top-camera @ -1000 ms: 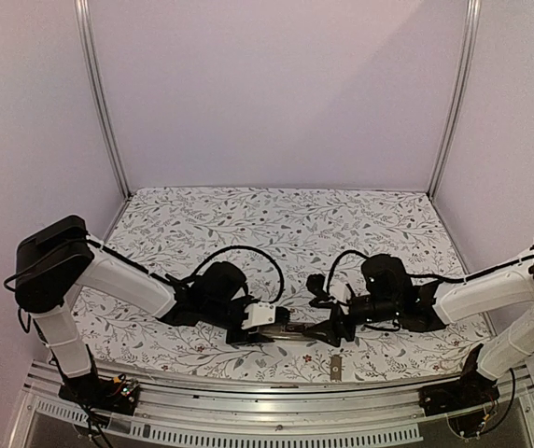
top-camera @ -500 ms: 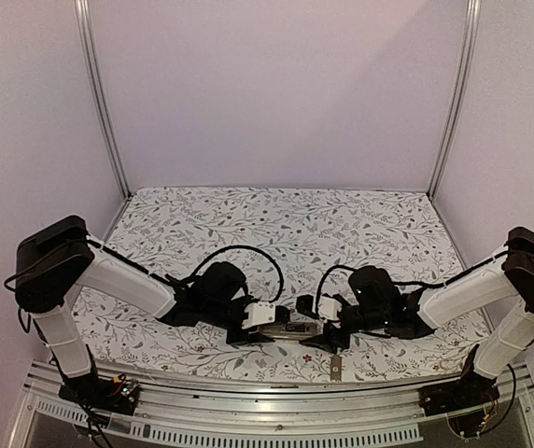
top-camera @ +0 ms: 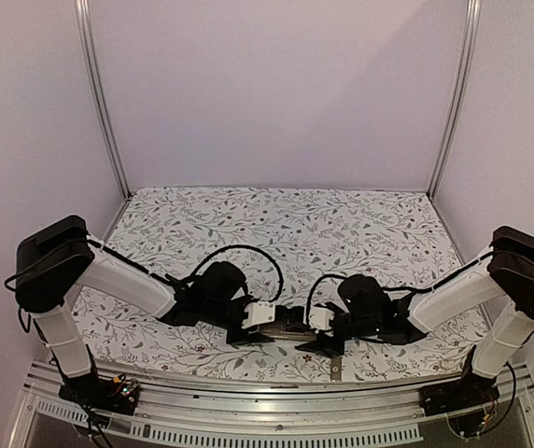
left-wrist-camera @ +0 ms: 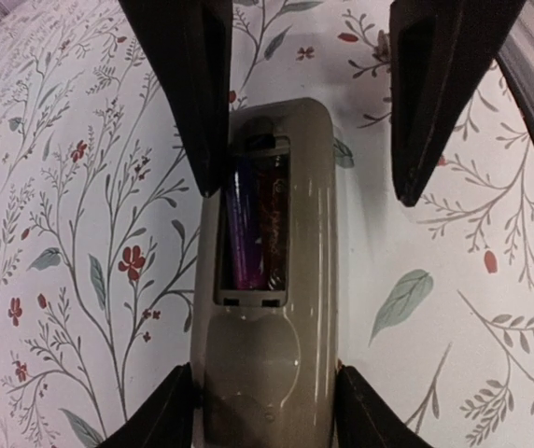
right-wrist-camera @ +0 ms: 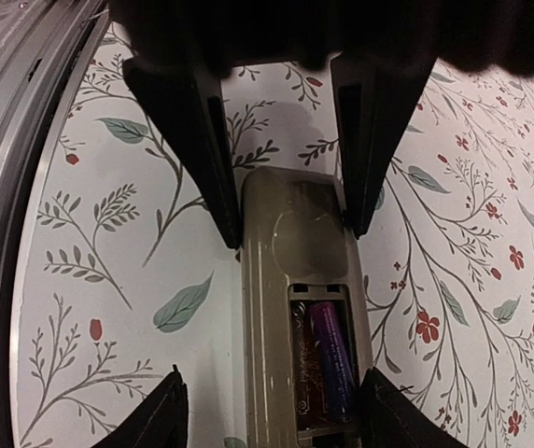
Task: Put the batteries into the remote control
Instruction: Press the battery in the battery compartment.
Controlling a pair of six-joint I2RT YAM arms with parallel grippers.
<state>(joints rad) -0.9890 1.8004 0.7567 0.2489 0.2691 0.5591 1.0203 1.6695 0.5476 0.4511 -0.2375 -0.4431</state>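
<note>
Beige remote control (left-wrist-camera: 267, 373) lies between parted left jaws; right jaws' grip unclear.

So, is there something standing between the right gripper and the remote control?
Nothing visible does. The right gripper stands open around one end of the remote control, and the left gripper stands open around the other end. Both batteries lie inside it.

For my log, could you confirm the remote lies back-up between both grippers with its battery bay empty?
Not quite: the bay holds both batteries, as the left wrist view shows. The remote does lie back-up between the left gripper and right gripper.
</note>
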